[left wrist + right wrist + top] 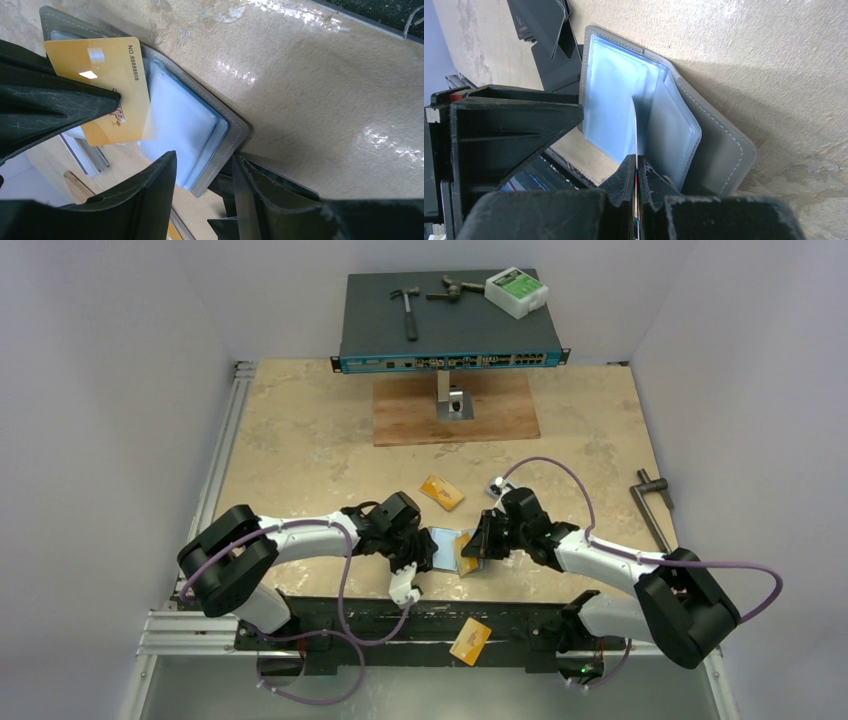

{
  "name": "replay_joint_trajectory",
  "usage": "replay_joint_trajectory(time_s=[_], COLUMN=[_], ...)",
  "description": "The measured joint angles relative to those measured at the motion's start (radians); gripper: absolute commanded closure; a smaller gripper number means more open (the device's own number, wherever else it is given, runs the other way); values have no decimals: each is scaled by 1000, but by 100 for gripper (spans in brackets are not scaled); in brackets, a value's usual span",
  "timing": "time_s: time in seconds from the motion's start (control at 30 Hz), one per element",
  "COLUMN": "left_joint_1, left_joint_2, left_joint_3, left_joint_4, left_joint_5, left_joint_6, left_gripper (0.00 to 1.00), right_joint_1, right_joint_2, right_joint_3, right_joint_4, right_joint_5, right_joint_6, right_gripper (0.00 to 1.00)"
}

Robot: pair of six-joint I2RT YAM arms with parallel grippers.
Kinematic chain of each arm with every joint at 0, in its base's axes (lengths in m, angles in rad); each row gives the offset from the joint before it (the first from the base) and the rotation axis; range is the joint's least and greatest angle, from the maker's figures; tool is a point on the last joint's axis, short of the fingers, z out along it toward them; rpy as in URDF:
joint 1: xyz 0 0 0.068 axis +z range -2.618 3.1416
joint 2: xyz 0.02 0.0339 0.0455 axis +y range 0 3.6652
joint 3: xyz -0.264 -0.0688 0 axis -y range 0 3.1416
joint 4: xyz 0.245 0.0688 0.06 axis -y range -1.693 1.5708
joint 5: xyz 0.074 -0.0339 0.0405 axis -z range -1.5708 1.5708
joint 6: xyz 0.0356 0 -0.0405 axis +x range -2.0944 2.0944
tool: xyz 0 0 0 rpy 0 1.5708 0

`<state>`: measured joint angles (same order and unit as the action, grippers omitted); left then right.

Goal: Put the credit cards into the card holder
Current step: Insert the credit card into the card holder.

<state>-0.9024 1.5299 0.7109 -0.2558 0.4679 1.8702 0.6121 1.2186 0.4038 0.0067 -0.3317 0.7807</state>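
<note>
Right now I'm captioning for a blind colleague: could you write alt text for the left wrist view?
An orange-yellow plastic card, pinched by the right gripper, overlaps an open grey folding card holder with bluish sleeves, beige tabletop behind. The left gripper flanks the holder's nearest edge with its black fingers.

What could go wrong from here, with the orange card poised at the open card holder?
The orange card, pinched in the right gripper, meets the clear sleeves of the card holder edge-on: it may catch a sleeve rim or slide between pockets instead of into one. The left gripper only straddles the holder's edge, so a push might twist the holder loose.
</note>
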Motion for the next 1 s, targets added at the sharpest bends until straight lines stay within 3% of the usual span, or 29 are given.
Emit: replay_joint_trajectory(time_s=[0.2,0.33,0.6,1.0], left_joint_1=[-19,-26,-34,-60], left_joint_2=[4,6,10,29], left_joint_3=[0,0,7,31], left_joint_4=[0,-1,-12,-24], left_joint_5=[-5,-7,-12,-16], left_joint_6=[1,1,0,-20], left_gripper=[58,59,60,61], right_joint_1=[-4,-4,-5,-5], right_joint_2=[-2,-2,-2,-70], right_joint_3=[0,-3,-26,-27], right_joint_4=[2,10,29,2], right_joint_5=[4,13,58,176], right_joint_6=[-3,-1,6,13], right_gripper=[100,89,77,70])
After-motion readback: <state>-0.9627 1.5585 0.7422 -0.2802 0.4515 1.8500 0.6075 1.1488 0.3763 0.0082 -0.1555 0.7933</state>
